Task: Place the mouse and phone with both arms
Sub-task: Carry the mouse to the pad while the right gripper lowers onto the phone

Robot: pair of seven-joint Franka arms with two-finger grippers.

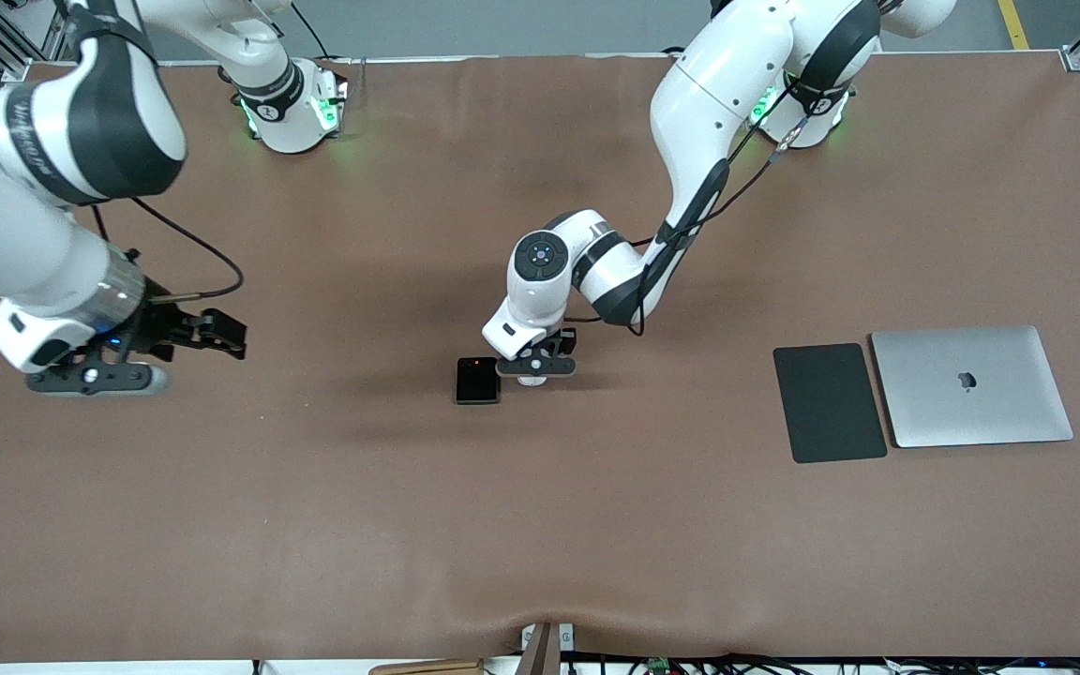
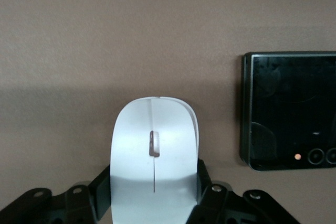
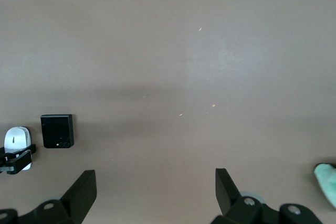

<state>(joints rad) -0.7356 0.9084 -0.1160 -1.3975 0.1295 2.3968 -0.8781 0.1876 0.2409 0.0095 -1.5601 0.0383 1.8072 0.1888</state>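
front view: left gripper (image 1: 536, 367) down at table centre, clamped on mouse (image 1: 532, 380), phone (image 1: 477, 380) just beside it toward right arm's end. right gripper (image 1: 207, 336) waits up in the air, fingers spread. mouse pad (image 1: 829, 402) touching laptop (image 1: 970, 385). left wrist view: fingers (image 2: 105, 190) pinch white mouse (image 2: 154, 156), phone (image 2: 290, 110) beside. right wrist view: fingers (image 3: 81, 190) apart over bare table (image 3: 184, 51).

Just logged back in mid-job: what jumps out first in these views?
The left end effector sits low at mid-table, shut on the white mouse, with the black phone lying right beside it. The right end effector hangs open and empty over bare table at the right arm's end. A closed laptop and dark mouse pad lie at the left arm's end.
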